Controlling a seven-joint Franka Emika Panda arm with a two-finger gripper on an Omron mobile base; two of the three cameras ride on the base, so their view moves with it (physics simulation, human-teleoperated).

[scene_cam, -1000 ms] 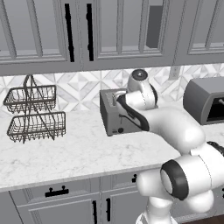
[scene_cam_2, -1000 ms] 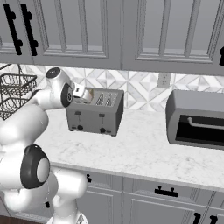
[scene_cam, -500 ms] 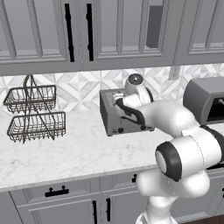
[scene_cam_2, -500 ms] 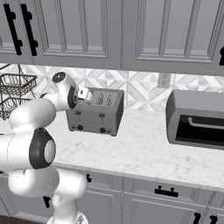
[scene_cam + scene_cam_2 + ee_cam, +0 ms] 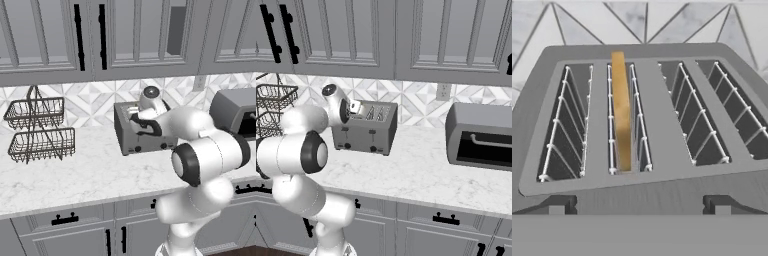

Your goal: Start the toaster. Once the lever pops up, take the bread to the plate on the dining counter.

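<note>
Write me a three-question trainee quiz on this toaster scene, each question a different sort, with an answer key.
1. True or false: the bread stands in the toaster's outermost slot.
2. Multiple choice: what stands on the counter right of the toaster in the right base view? A) wire basket rack B) dark grey oven-like appliance C) kettle
3. Fill in: in the hand view, the bread sits in the ___ slot from the left.

Key: 1 false; 2 B; 3 second
</note>
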